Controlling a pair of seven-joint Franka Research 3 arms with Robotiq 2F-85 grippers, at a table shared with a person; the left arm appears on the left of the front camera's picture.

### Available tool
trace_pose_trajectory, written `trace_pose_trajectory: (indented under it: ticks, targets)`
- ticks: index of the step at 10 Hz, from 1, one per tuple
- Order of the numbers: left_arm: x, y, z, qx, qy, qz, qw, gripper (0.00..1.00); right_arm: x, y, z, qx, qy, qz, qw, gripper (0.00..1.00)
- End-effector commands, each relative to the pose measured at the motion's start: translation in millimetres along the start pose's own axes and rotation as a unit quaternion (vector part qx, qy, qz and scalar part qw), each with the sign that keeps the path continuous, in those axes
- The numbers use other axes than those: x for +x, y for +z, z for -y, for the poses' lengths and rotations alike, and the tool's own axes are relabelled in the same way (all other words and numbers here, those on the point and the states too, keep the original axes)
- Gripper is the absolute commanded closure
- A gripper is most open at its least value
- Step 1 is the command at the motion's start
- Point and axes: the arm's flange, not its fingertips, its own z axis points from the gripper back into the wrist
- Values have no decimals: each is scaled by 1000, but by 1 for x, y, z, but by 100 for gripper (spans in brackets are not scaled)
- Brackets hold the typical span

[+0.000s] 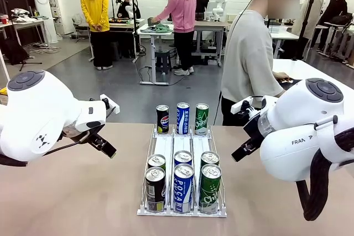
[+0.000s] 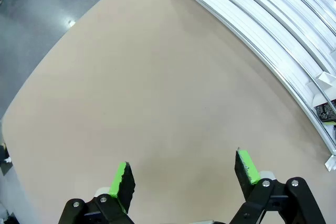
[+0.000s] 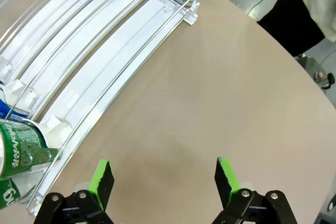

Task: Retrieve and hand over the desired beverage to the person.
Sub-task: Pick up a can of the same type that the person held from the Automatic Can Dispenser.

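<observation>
Just beginning: holding left pincer (image 2: 182,163) and right pincer (image 3: 161,163) apart, empty, beside the rack (image 1: 164,146); handing the person (image 1: 249,64) nothing yet.

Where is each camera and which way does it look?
Front view: fixed on the robot's side, looking across the table at the person; left arm and right arm show.
Left wrist view: on the left wrist, looking down at table and rack; left gripper shows, open.
Right wrist view: on the right wrist, looking down at rack and green can; right gripper shows, open.
Shared: all three show the rack.
</observation>
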Motion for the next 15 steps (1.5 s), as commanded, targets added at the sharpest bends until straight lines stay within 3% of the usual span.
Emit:
trace_pose_trajectory:
  ticks: [1,2,4,6,9,11,12,15]
  targets:
    - [0,0,0,0,0,0,1000,0,0,0,0,0,0,0,1000,0]
    - [-5,21,-4,14,-5,7,1000,0,0,0,0,0,0,0,1000,0]
    - [12,83,-18,38,4,15,999,0,21,85,-2,-8,-31,24,999,0]
    - [34,141,-30,35,-38,-9,999,0,45,163,5,-5,-49,25,998,0]
    - [67,222,-38,75,-42,-1,996,0,83,256,-16,-20,-30,-2,999,0]
    - [83,257,-34,101,-27,14,994,0,95,278,-23,-38,-41,-9,998,0]
    - [68,238,-35,63,-38,12,997,0,76,278,-19,-19,-24,12,999,0]
    - [68,238,-35,63,-38,12,997,0,76,278,-19,-19,-24,12,999,0]
